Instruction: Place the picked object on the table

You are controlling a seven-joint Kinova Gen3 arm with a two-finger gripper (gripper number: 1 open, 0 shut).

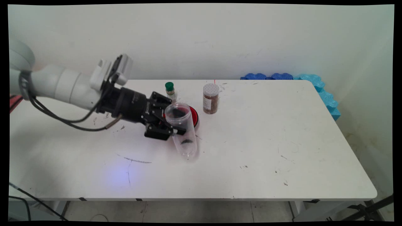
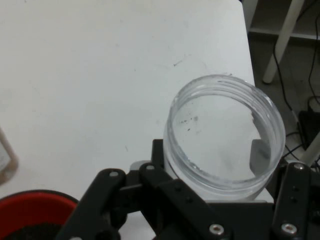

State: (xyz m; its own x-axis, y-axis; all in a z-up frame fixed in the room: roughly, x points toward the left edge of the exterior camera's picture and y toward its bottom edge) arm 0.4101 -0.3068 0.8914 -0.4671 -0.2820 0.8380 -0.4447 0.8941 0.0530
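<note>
While tilted above the table (image 1: 251,150), the clear jar (image 1: 182,131) sits pinched in the tool (image 1: 171,125).
Tool: fingers pressed against the jar's sides, arm reaching in from the left.
Jar: open mouth (image 2: 225,130) uppermost, base low near the table, dark specks inside.
Behind jar: red dish (image 1: 194,115), touching or apart cannot be told.
Further back: green-capped bottle (image 1: 170,90); brown-filled jar with white lid (image 1: 210,98), upright.

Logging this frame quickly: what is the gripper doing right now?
Gripper: shut on the clear plastic jar, held tilted above the table, its open mouth uppermost.
</note>
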